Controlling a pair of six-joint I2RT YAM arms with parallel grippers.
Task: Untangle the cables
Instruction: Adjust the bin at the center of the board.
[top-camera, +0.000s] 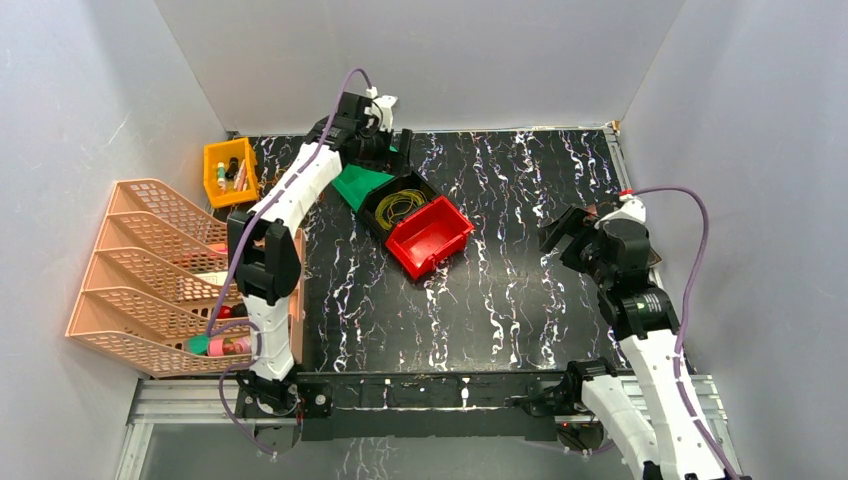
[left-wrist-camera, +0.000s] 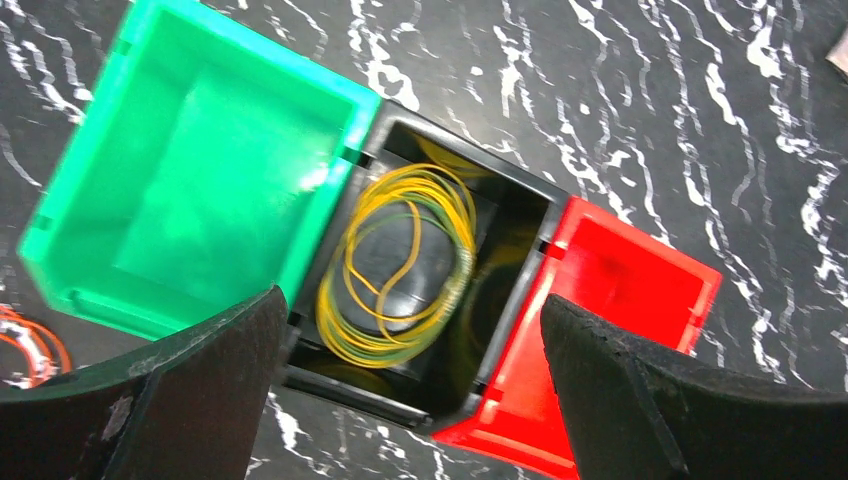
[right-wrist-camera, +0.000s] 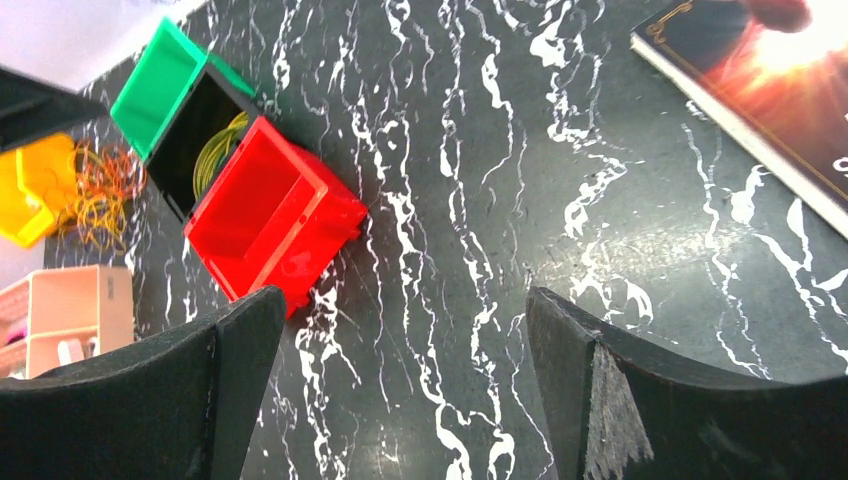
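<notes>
Walls of black bin (left-wrist-camera: 512, 262) around cables (left-wrist-camera: 462, 250)

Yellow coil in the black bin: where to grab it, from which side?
Pinch the yellow coil at its thick bundled arc, straight down from above. It lies flat on the floor of the black bin; those walls, plus the green bin and red bin alongside, block any side approach.

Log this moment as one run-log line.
left gripper: open, above black bin | yellow cables: coiled in black bin | green bin, red bin: empty | orange cables: on table | right gripper: open, empty
</notes>
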